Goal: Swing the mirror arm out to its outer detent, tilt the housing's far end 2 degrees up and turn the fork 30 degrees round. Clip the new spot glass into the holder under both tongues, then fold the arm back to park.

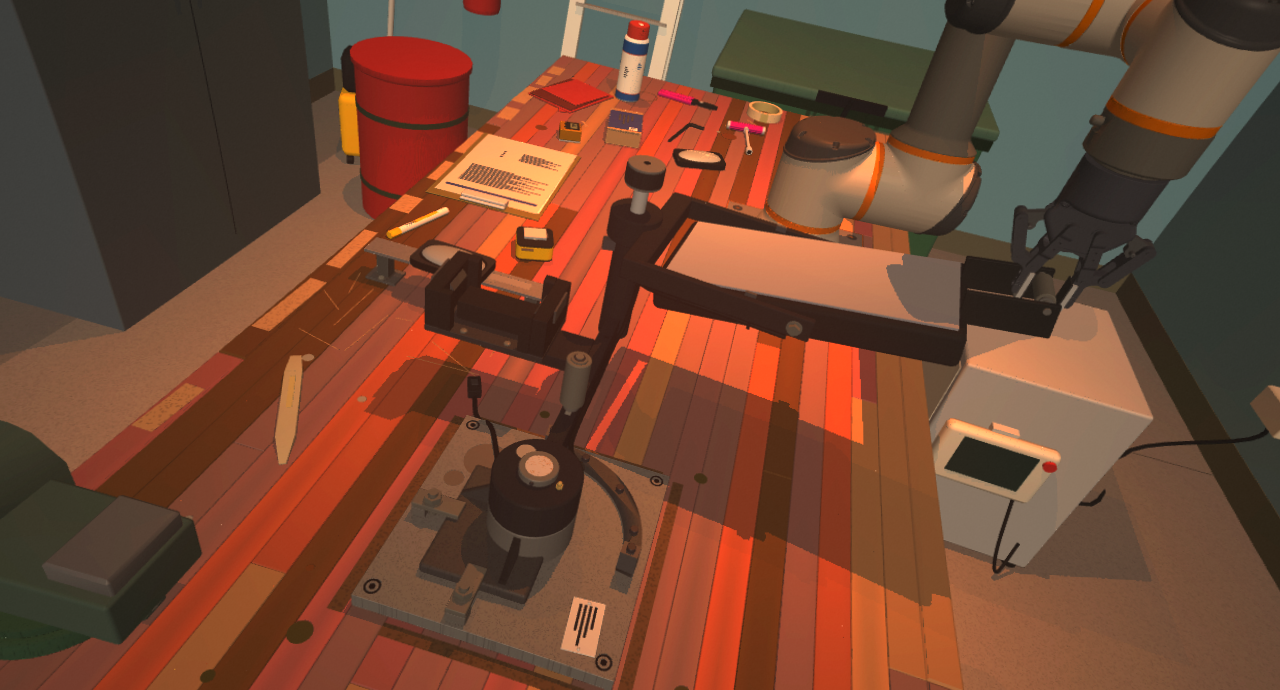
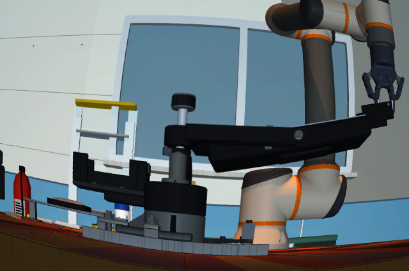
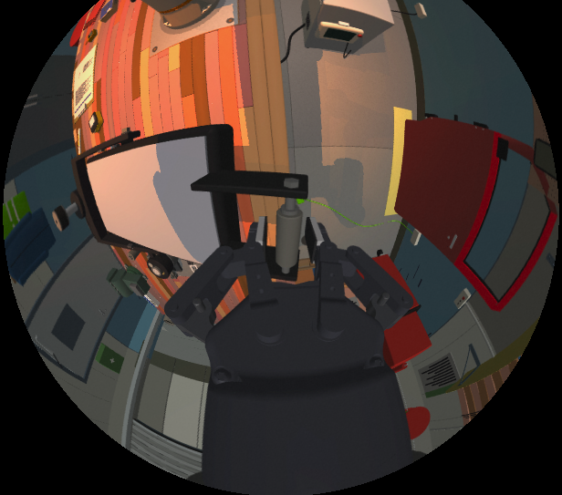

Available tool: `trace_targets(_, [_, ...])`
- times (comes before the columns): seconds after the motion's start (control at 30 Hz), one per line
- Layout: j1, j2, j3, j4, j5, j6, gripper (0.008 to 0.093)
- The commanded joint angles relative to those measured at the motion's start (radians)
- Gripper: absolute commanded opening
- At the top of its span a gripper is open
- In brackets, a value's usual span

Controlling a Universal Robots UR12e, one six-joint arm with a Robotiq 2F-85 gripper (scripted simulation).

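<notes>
My gripper (image 3: 287,236) hangs over the far end of the mirror housing (image 1: 810,279), open, with its fingers standing either side of the grey level bar between the housing's end tabs (image 1: 1011,297). It holds nothing. The long black housing reaches out past the table's right edge from the post with the black knob (image 1: 644,174). The black fork-shaped holder (image 1: 497,297) sits on the left of the post. The pivot base (image 1: 534,498) stands on a grey plate. An oval spot glass (image 1: 698,158) lies at the table's far end.
Under the housing's far end stands a white control box (image 1: 1029,422) beside the table's right edge. The arm's base (image 1: 832,180) stands behind the housing. A red drum (image 1: 410,113), a clipboard (image 1: 510,171), a marker (image 1: 416,222) and small tools fill the far left.
</notes>
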Motion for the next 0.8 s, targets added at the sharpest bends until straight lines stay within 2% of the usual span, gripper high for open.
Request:
trace_targets(0.0, [0.0,0.0,-0.001,0.0,0.0,0.0,0.0428])
trace_targets(0.77, [0.0,0.0,-0.001,0.0,0.0,0.0,0.0367])
